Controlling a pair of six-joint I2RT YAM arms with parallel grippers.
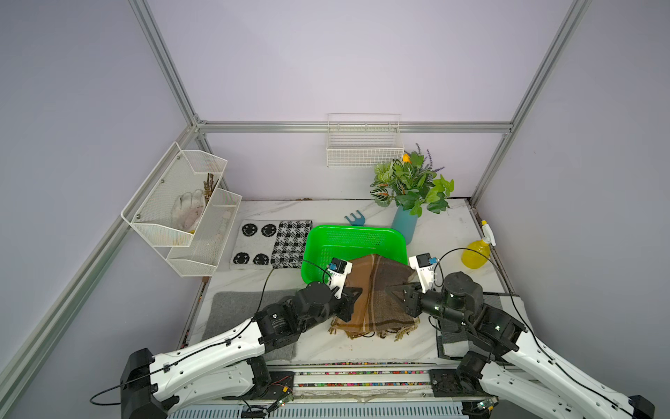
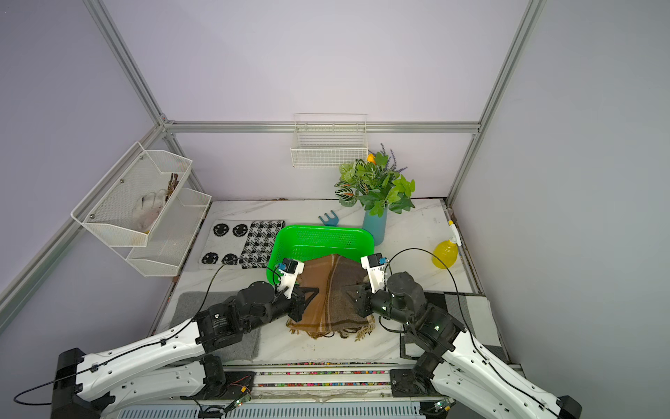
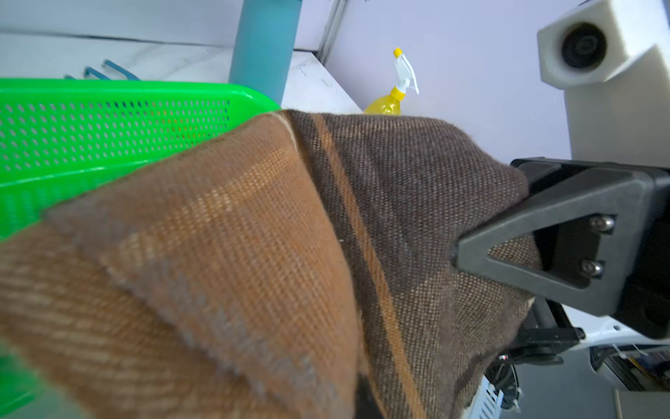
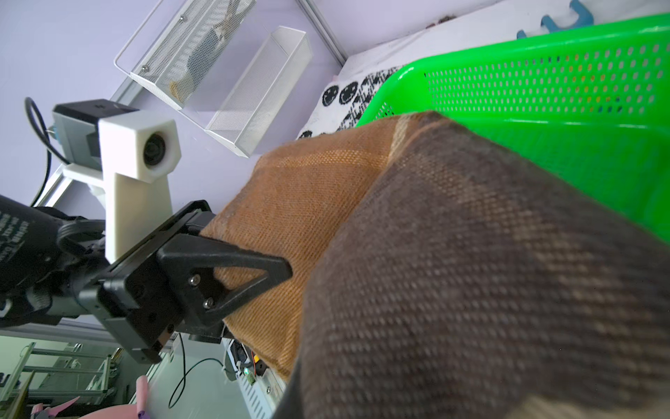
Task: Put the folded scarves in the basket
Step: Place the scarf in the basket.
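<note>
Top views: left gripper (image 1: 358,290) and right gripper (image 1: 394,289) clamp opposite scarf (image 1: 377,279) sides, likely preserving the fold. Far edge overlaps basket (image 1: 353,235).

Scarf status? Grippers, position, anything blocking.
Both shut on the brown scarf: left gripper, right gripper, one each side. Far edge overlaps the near rim of the green basket; fringed end hangs outside. Nothing seen blocking; teal vase beside far corner.

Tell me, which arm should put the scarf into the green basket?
Left, slightly. Both arms' jaws are shut on the scarf, so they should probably move together, but the left arm faces the middle of the basket, and the right arm faces its corner.
</note>
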